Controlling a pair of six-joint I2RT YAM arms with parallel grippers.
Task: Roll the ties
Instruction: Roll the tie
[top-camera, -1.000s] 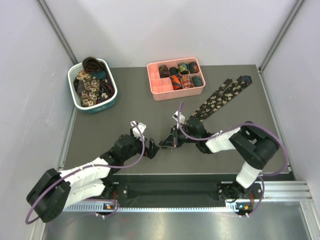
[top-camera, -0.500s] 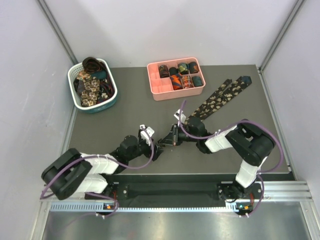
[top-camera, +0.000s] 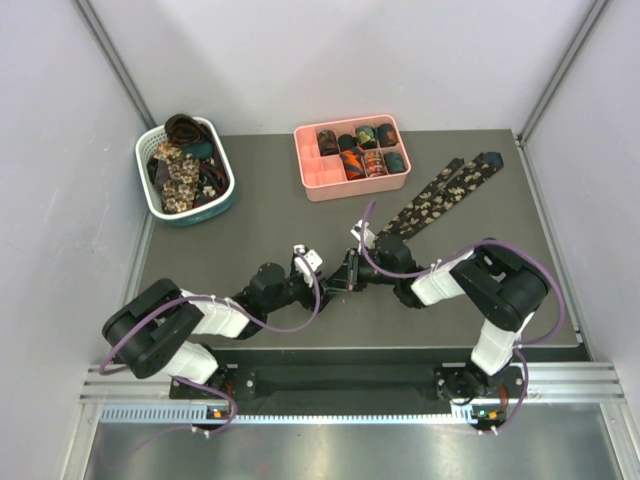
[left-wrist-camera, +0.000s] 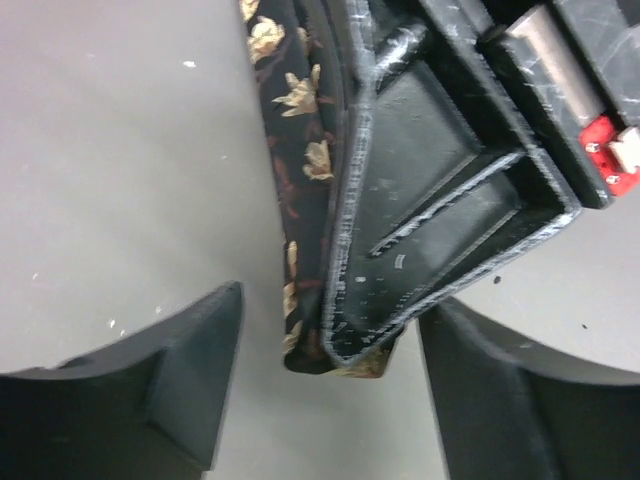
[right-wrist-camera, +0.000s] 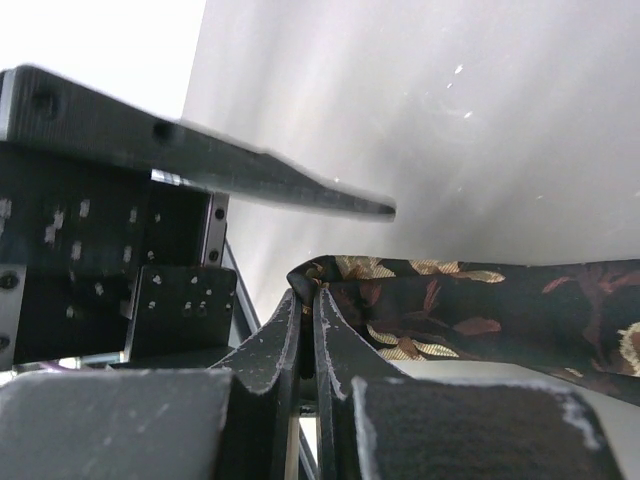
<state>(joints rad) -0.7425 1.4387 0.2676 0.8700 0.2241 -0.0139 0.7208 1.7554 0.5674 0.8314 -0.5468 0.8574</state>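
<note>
One of the ties, dark with beige flowers, lies as a long strip from the back right of the table toward the middle. My right gripper is shut on its folded near end, and the fabric runs off to the right. My left gripper stands open around that same end. Its two fingers stand apart from the cloth on either side. One finger of the right gripper lies against the tie in the left wrist view. In the top view my left gripper meets the right one.
A pink divided tray at the back holds several coiled ties. A white-and-teal basket at the back left is filled with loose ties. White walls close in the table on three sides.
My left arm has swung right and forward until its jaws straddle the tie's end, and they have narrowed somewhat. The right gripper has held the tie in place.
</note>
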